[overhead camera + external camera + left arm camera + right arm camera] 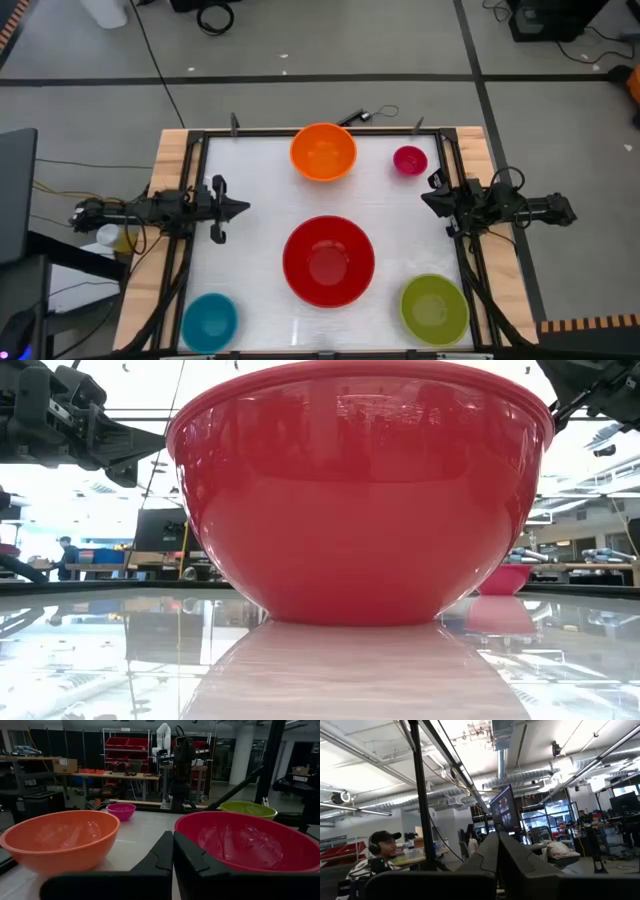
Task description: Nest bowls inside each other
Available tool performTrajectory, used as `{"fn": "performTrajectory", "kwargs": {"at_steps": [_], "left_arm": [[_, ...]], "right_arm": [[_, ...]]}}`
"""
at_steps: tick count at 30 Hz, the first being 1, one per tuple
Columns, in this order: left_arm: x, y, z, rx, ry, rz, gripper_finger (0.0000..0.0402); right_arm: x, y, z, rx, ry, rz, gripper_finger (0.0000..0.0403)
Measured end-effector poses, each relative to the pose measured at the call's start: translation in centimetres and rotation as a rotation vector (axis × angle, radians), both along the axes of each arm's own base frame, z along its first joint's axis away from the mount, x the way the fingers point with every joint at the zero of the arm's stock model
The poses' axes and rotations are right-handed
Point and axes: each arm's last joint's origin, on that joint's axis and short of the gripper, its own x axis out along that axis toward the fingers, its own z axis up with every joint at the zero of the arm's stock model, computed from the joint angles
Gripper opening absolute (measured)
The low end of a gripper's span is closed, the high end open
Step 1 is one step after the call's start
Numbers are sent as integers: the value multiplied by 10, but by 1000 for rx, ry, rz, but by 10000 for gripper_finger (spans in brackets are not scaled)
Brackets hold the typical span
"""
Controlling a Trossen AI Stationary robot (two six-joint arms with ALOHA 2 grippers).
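Note:
Five bowls stand apart, upright on their bases, on the white table. The red bowl is at the middle near side, the orange bowl at the far middle, the small magenta bowl far right, the yellow-green bowl near right, and the blue bowl near left. My left gripper is shut at the left edge, pointing level toward the table's middle; its fingers meet. My right gripper is shut at the right edge, its fingers tipped upward toward the ceiling.
A black frame runs around the table top. Wooden borders flank both sides. A person sits in the room beyond the table. Bare table lies between the bowls and between the two grippers.

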Motion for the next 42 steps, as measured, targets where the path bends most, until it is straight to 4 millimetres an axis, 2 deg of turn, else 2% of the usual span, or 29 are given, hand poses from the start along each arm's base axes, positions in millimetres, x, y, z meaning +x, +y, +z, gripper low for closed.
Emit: {"fn": "performTrajectory", "kwargs": {"at_steps": [33, 38, 42], "left_arm": [[0, 0, 0, 2, 0, 0, 11], [-1, 1, 8, 181, -64, 58, 11], [-1, 1, 9, 217, -68, 65, 11]], "right_arm": [[0, 0, 0, 0, 0, 0, 19], [0, 0, 0, 0, 0, 0, 19], [0, 0, 0, 0, 0, 0, 19]]}}
